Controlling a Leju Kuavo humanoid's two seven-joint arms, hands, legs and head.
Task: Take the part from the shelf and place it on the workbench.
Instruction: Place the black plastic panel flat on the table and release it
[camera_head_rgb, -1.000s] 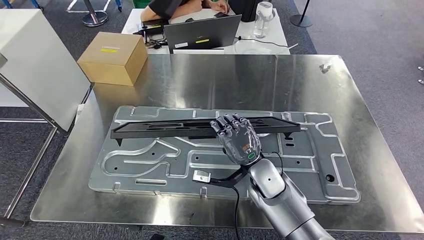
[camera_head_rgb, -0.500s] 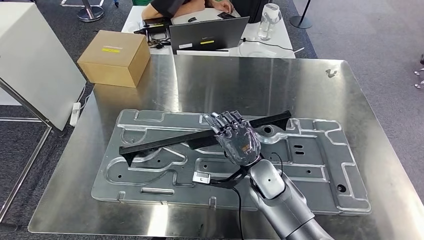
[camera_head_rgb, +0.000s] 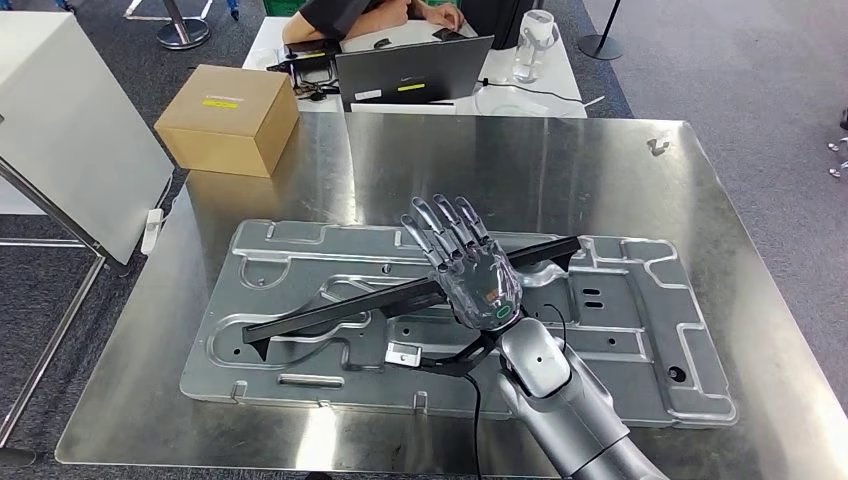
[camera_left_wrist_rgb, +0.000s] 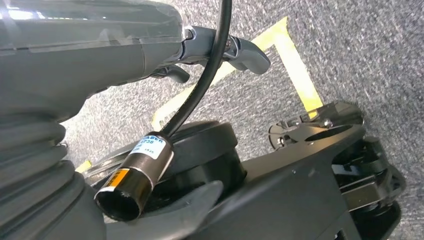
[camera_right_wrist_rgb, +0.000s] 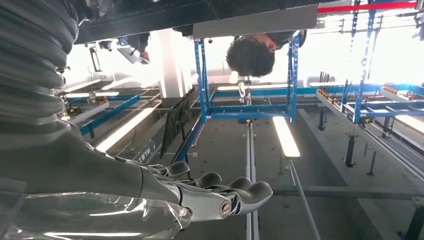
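The long black part (camera_head_rgb: 400, 296) lies on the stamped metal panel (camera_head_rgb: 300, 345) at the middle of the frame, which rests on my steel surface (camera_head_rgb: 620, 180). I judge it set down here because the panel carries its whole length. Its long axis runs from lower left up to upper right, tilted across the panel. My right hand (camera_head_rgb: 470, 275) is above its middle, fingers spread wide and holding nothing. My left hand's state I cannot tell

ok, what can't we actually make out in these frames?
- Head view: the right hand covers the middle of the black part; contact under the palm is hidden.
- Left wrist view: the left hand is mostly hidden by its cover and a cable.
- Head view: the person is cut off by the top edge.
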